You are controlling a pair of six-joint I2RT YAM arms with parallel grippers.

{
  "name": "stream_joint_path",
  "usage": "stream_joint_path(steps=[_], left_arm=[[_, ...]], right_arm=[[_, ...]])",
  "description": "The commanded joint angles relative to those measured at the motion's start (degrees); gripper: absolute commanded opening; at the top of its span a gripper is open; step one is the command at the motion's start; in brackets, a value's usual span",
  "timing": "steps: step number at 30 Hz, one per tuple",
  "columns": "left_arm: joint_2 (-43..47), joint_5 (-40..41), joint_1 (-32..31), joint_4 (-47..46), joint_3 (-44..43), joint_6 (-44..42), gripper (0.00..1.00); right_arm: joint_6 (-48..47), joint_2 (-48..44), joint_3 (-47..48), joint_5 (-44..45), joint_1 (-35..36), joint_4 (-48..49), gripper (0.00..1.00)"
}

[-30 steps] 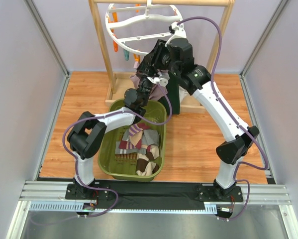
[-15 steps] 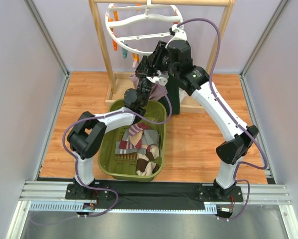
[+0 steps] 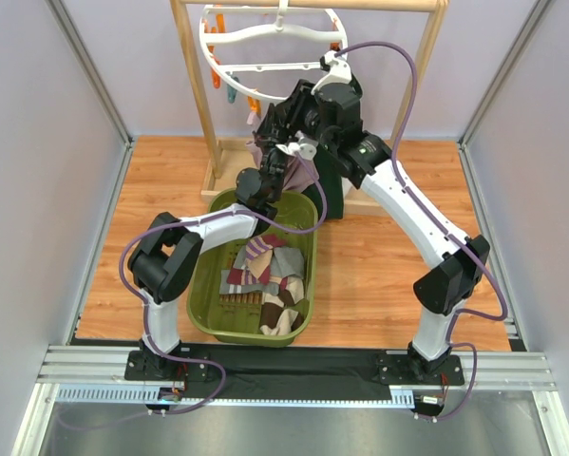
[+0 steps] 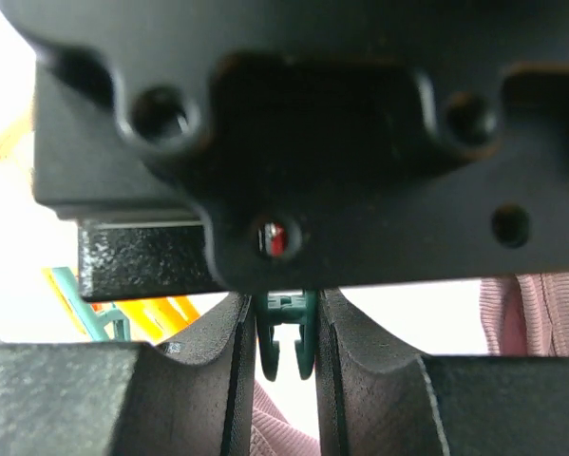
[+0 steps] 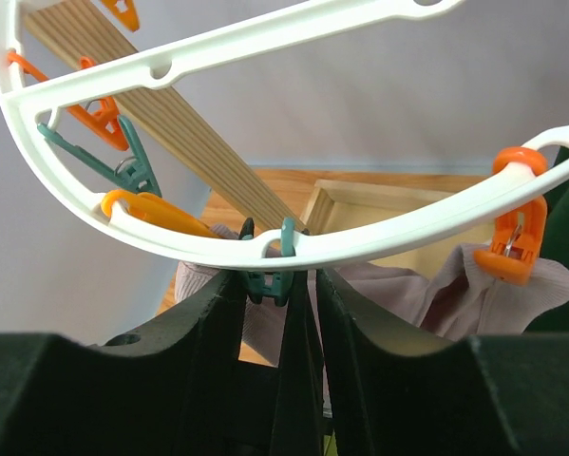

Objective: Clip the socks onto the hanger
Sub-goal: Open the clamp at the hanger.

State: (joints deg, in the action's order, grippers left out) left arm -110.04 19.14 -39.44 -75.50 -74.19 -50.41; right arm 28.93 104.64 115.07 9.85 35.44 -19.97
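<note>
Within left claw (image 4: 282,313), teal clip (image 4: 265,332)

Pale lilac walls (image 3: 37,142) — wooden tabletop (image 3: 161,180), light wooden rack (image 3: 194,85).

under the hanger (image 5: 407,223) near rim: jammed. left gripper (image 4: 284,318) and right gripper (image 5: 276,285) crowd one teal clip (image 5: 265,282), no slot between them
right along the hanger rim: orange clip (image 5: 514,237) pinches a lilac sock (image 5: 474,294), and the fabric drapes across the gap
left of the hanger: wooden post (image 3: 197,95) plus loose clips (image 5: 123,161) dangling
inside the hanger: open gaps between spokes (image 3: 265,69)
below the hanger: basket (image 3: 197,294) sits there, with bare floor (image 3: 360,266) to its right
</note>
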Motion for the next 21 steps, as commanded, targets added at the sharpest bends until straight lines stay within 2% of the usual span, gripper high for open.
stream_joint_path(steps=[1,7,15,21], left_arm=[[3.34,-2.61,-1.34,-12.12,-0.08,0.49,0.0],[3.51,-1.73,-1.78,-12.12,-0.16,1.19,0.0],[3.95,-1.65,-2.4,-12.12,-0.25,2.07,0.0],[4.22,-1.29,-2.66,-12.12,0.01,2.51,0.0]], right_arm=[[-0.18,-2.33,-2.38,1.23,-0.37,9.93,0.4],[-0.36,-1.29,-4.85,0.79,-0.55,16.88,0.4],[-1.59,1.62,-2.04,1.23,-0.72,16.19,0.38],[-2.03,3.55,-0.63,1.49,-0.99,15.66,0.27]])
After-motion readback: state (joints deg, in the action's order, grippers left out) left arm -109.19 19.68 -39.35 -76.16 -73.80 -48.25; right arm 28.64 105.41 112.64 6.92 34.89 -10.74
